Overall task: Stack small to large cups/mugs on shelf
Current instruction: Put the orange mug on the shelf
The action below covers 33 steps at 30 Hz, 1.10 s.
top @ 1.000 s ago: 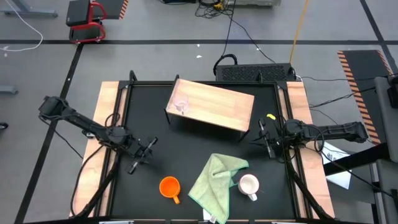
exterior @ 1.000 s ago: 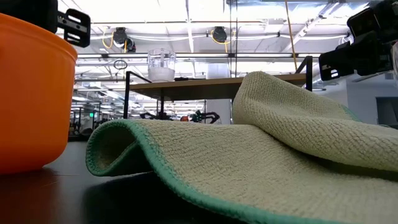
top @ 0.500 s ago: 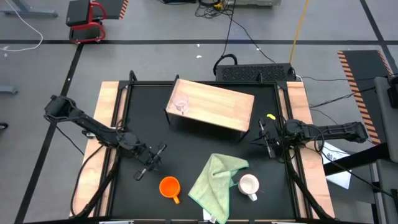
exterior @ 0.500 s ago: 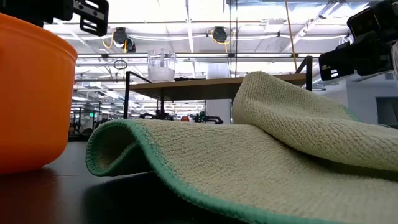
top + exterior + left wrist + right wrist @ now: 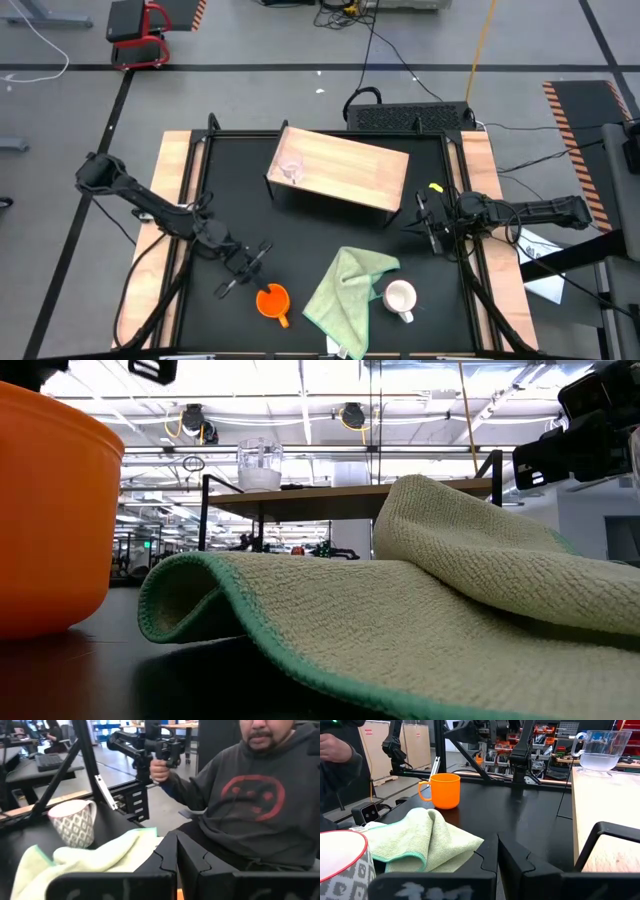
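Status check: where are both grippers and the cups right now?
Left gripper shut, beside orange mug. Right gripper shut, parked at table's right edge. Glass cup on shelf; white mug beside green cloth.

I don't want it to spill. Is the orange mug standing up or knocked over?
Standing up. The orange mug sits on its base on the black tabletop, its open mouth facing up.

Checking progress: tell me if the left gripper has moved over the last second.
Yes. The left gripper, shut, moved closer to the orange mug.
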Each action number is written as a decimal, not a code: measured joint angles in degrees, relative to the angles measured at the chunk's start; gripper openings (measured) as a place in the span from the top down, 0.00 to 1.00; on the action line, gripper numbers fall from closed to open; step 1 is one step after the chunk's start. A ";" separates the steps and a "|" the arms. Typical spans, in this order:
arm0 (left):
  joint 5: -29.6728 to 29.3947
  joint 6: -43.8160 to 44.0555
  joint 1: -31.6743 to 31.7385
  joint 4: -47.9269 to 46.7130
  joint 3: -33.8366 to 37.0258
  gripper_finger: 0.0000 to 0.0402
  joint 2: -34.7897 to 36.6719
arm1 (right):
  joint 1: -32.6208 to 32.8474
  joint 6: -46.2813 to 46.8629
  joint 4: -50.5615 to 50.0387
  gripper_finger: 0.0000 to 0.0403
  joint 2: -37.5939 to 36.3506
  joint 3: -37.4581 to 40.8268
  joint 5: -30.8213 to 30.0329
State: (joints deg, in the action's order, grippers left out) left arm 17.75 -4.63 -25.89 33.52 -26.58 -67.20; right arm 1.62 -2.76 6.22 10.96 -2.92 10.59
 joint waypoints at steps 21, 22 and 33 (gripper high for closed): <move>-6.18 0.90 -0.88 -18.18 -5.18 1.00 0.00 | 0.00 -0.28 0.00 1.00 0.00 0.00 0.00; -6.90 1.41 -0.88 -19.44 -5.47 1.00 0.00 | -0.02 -0.28 0.00 1.00 -0.02 0.02 0.00; -10.29 4.29 -0.88 -32.65 -12.27 1.00 -0.11 | 0.00 -0.46 0.00 1.00 0.00 0.02 0.00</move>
State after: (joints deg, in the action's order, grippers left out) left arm 7.46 -0.34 -26.76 0.87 -38.86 -67.31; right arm 1.62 -3.22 6.22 10.96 -2.90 10.59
